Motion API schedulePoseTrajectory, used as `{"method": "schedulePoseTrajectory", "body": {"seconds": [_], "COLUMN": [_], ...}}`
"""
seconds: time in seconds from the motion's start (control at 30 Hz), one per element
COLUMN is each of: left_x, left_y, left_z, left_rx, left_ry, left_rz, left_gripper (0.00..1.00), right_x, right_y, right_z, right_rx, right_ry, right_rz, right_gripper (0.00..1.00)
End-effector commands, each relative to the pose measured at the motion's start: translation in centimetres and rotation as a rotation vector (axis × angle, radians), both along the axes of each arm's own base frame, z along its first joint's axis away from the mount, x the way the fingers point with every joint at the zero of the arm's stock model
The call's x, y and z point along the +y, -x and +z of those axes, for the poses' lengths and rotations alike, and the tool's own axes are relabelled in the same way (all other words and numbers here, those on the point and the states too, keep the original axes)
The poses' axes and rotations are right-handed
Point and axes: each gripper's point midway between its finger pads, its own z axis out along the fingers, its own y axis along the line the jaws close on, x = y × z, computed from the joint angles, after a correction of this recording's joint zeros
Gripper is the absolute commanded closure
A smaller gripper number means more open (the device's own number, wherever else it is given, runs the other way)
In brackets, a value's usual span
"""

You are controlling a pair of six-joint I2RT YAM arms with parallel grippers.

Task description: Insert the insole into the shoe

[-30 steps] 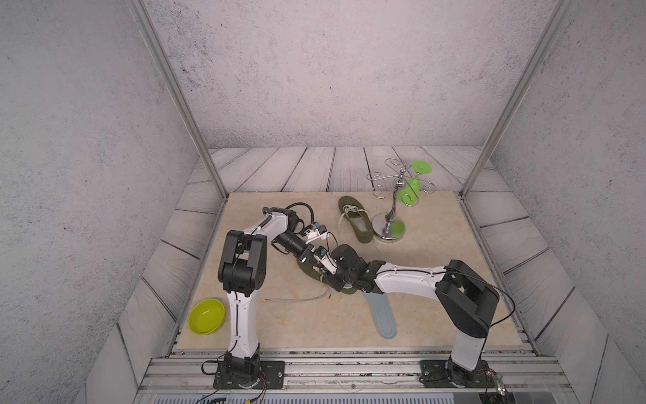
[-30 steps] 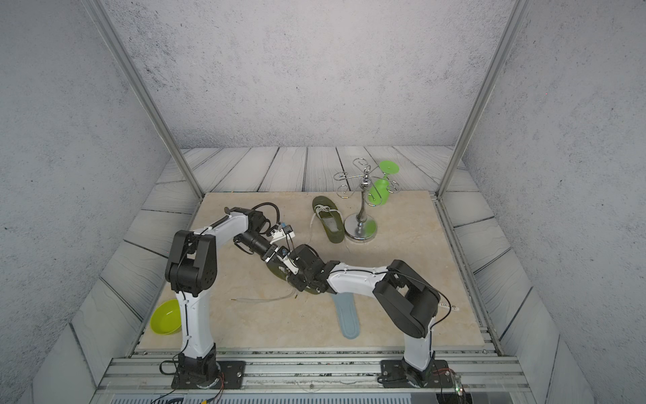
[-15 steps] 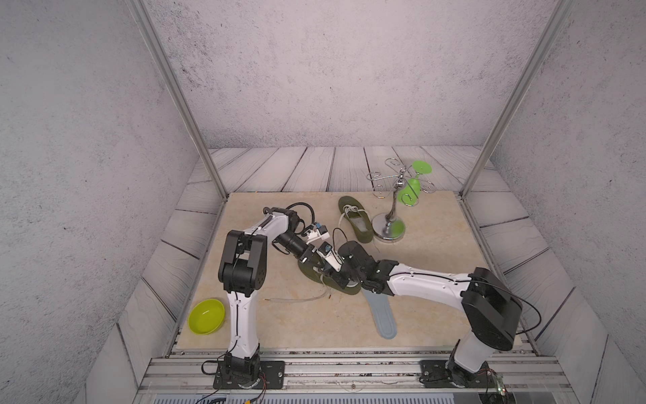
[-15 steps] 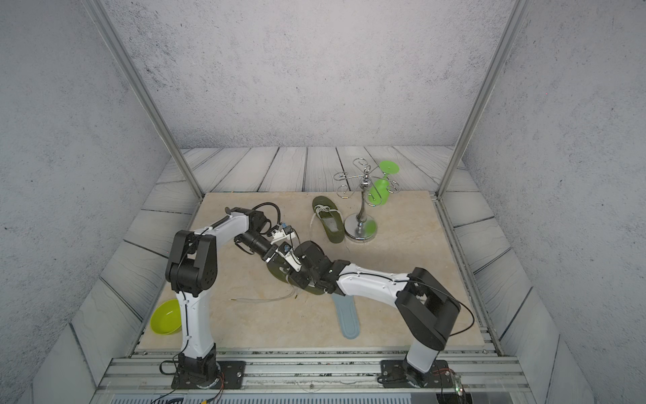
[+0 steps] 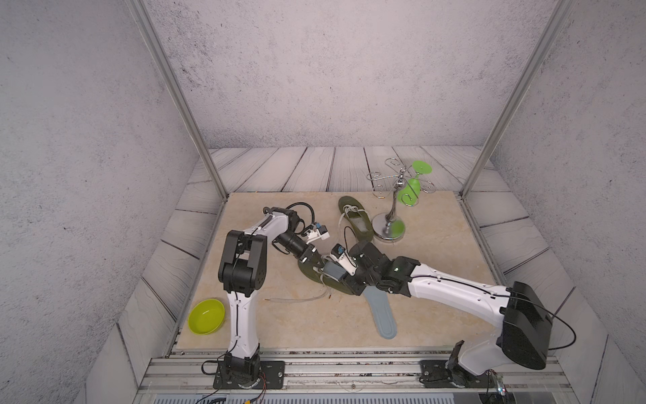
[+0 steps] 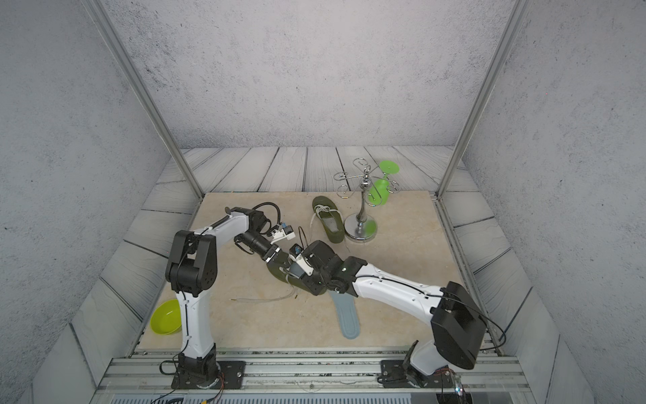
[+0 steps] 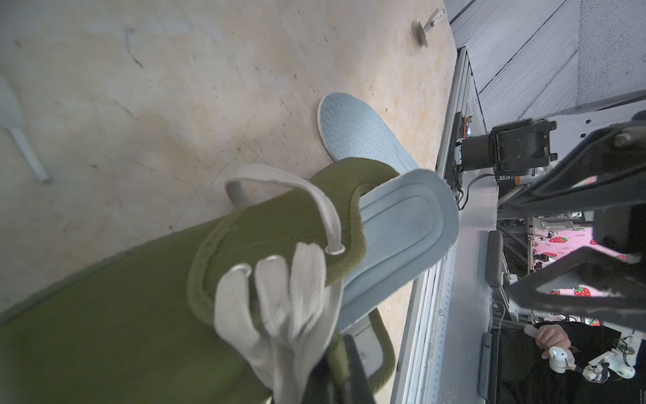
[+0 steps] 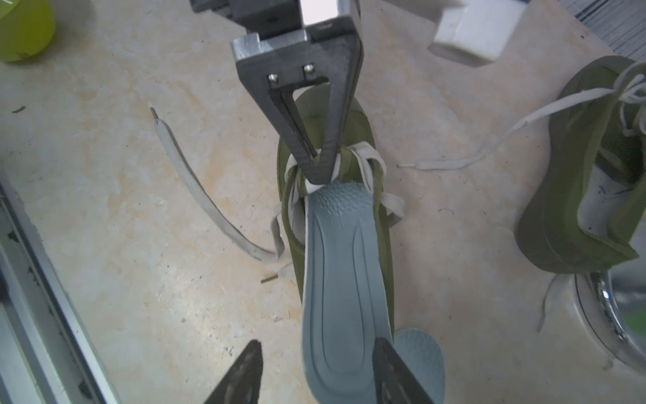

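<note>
Right gripper stands spread, a finger on either side of the insole's heel end without pinching it, so it grasps nothing. It looks placed to guide or press that end down. The grey insole has its front tucked under the tongue of the olive shoe, while its heel end juts up out of the opening, not yet seated. Left gripper is clamped on the tongue and laces, seemingly to hold the mouth open and keep the shoe from sliding under a push. A spare insole lies flat on the table, touching the shoe's heel. Farther off, a second shoe rests beside a chrome stand, and a green bowl sits near the left arm's base.
</note>
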Motion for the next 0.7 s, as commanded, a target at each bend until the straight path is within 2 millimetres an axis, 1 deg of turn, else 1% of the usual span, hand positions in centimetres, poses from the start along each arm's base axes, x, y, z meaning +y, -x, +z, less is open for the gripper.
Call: {"method": "schedulePoseTrajectory", "body": {"seconds": [0.0,0.07,0.23,0.27,0.4,0.53,0.67], "left_x": [-0.3,-0.3,-0.3,-0.3,-0.3,-0.4,-0.4], "left_y": [0.0,-0.1,-0.3,-0.3,-0.3,-0.4,-0.5], "left_z": [1.5,1.5,1.6,1.6,1.4,1.3,1.4], "left_rx": [-0.014,-0.015,-0.019,-0.019,-0.015,-0.013,-0.015], "left_ry": [0.02,0.014,0.008,0.009,0.01,0.014,0.014], "left_rz": [-0.004,0.0,0.005,0.005,0.01,0.013,0.013], "left_gripper": [1.0,1.0,1.0,1.0,1.0,1.0,1.0], "right_x": [-2.9,-3.1,-1.7,-1.4,-0.9,-0.2,0.1], "right_y": [1.3,1.1,0.4,0.3,0.0,0.1,0.0], "right_z": [0.2,-0.3,-1.3,-1.7,-2.9,-2.8,-3.4], "right_rx": [-0.002,-0.012,0.02,0.026,0.029,0.037,0.041], "right_ry": [0.072,0.112,0.169,0.178,0.201,0.189,0.203], "right_rz": [-0.014,-0.001,0.041,0.05,0.066,0.09,0.106], "right_gripper": [0.5,0.53,0.54,0.54,0.53,0.53,0.53]}}
